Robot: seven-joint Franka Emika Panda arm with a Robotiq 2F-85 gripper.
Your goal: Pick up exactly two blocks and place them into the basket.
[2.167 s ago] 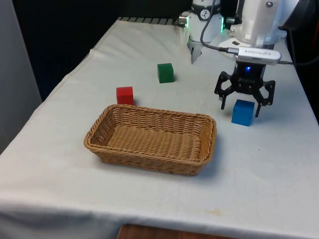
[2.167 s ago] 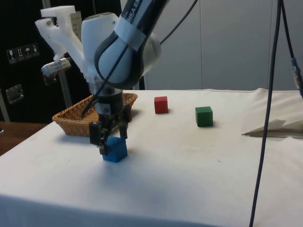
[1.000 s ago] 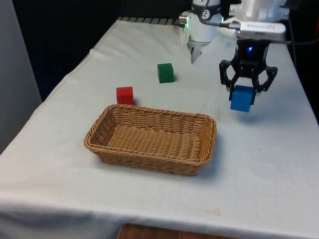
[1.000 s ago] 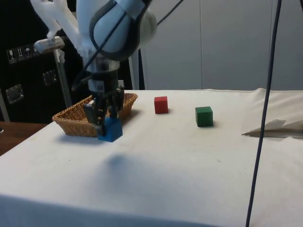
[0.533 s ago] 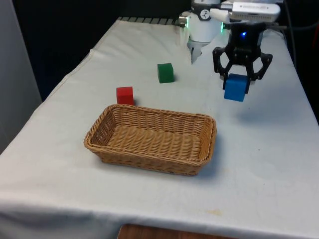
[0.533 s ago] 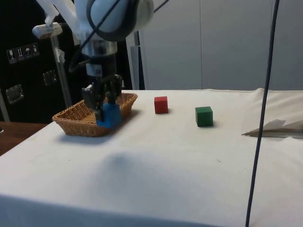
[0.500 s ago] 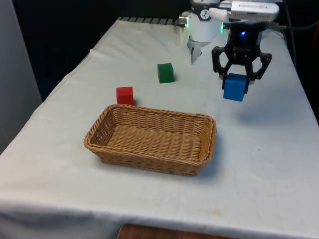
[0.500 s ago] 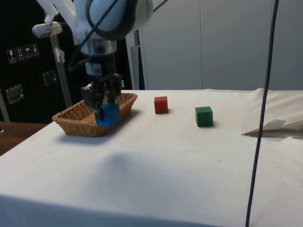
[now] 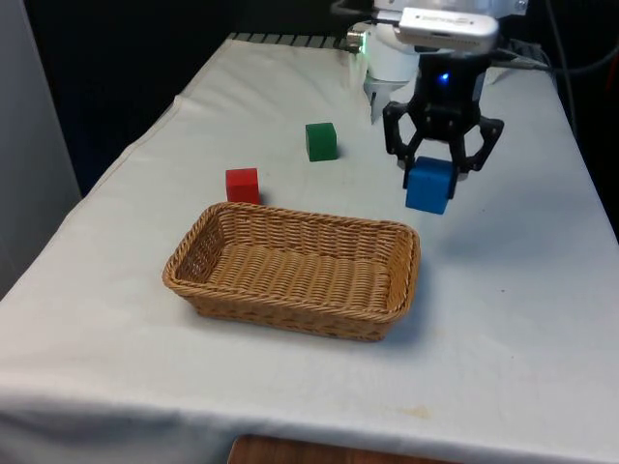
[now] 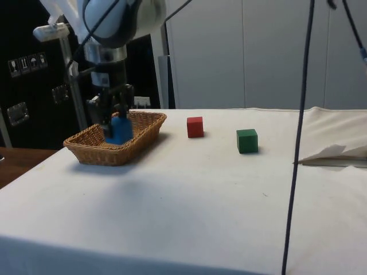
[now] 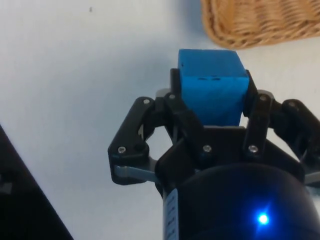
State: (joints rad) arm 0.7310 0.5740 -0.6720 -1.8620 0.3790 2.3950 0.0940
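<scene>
While clear of the table, the end effector (image 9: 432, 174) grips the blue block (image 9: 428, 187), seemingly beside the basket (image 9: 290, 290).

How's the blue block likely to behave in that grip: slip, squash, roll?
Probably rigid: the blue block keeps crisp edges between the fingers of the gripper. Flat faces suggest it won't roll once dropped in the basket. It hangs slightly tilted, so some slip seems possible.
</scene>
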